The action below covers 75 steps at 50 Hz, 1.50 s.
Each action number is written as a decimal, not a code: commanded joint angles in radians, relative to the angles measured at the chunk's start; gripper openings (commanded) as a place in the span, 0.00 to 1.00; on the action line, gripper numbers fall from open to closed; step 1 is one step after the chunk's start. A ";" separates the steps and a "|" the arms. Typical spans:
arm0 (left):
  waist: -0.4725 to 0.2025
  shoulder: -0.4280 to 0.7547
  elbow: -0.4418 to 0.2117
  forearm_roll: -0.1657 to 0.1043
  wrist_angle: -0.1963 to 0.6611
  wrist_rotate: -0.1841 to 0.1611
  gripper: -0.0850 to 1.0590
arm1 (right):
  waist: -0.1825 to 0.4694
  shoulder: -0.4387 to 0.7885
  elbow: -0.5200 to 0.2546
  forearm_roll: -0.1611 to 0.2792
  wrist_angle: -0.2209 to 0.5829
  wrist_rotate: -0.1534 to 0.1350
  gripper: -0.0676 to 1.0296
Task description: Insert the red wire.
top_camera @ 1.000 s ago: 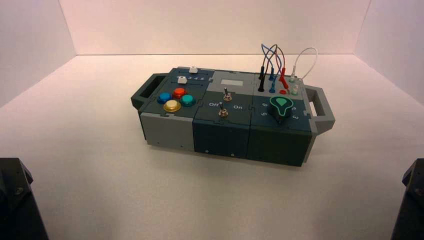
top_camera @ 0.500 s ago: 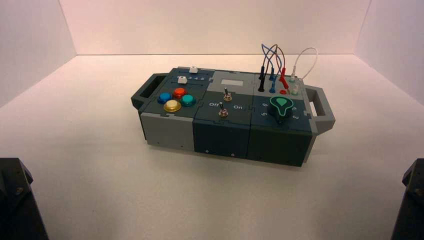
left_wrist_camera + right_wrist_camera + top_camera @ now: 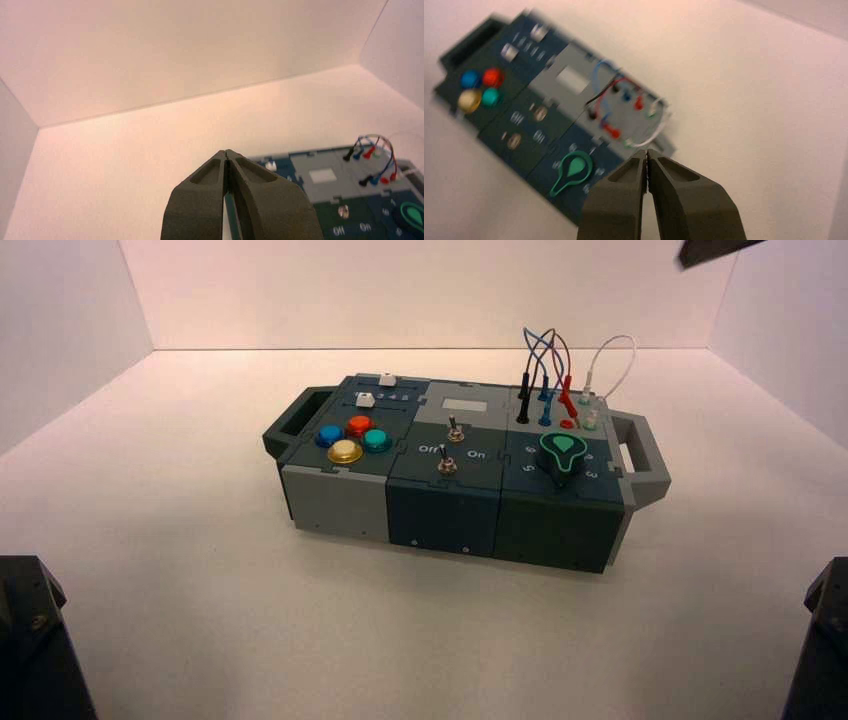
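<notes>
Just slim, tapered red plugs (image 3: 567, 398).

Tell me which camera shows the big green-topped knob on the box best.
The right wrist view: the knob appears whole there, its green teardrop outline easy to follow, though blurred. The high view also shows it whole, smaller, at the box's front right. The left wrist view cuts it off at the picture's edge.
</notes>
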 commanded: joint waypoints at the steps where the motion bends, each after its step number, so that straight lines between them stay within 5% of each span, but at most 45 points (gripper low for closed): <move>1: -0.011 0.009 -0.028 -0.003 0.006 0.002 0.04 | 0.046 0.037 -0.048 -0.002 0.020 -0.011 0.12; 10: -0.040 0.040 -0.028 -0.003 0.006 0.002 0.04 | 0.066 0.083 -0.075 0.002 0.069 -0.014 0.32; 38: -0.245 0.313 -0.107 -0.003 0.005 0.000 0.04 | 0.144 0.276 -0.149 -0.003 0.133 -0.052 0.36; 51: -0.354 0.393 -0.129 -0.052 0.003 -0.058 0.05 | 0.164 0.351 -0.172 -0.034 0.150 -0.058 0.39; 75: -0.477 0.411 -0.086 -0.052 -0.060 -0.179 0.05 | 0.170 0.436 -0.176 -0.060 0.123 -0.058 0.40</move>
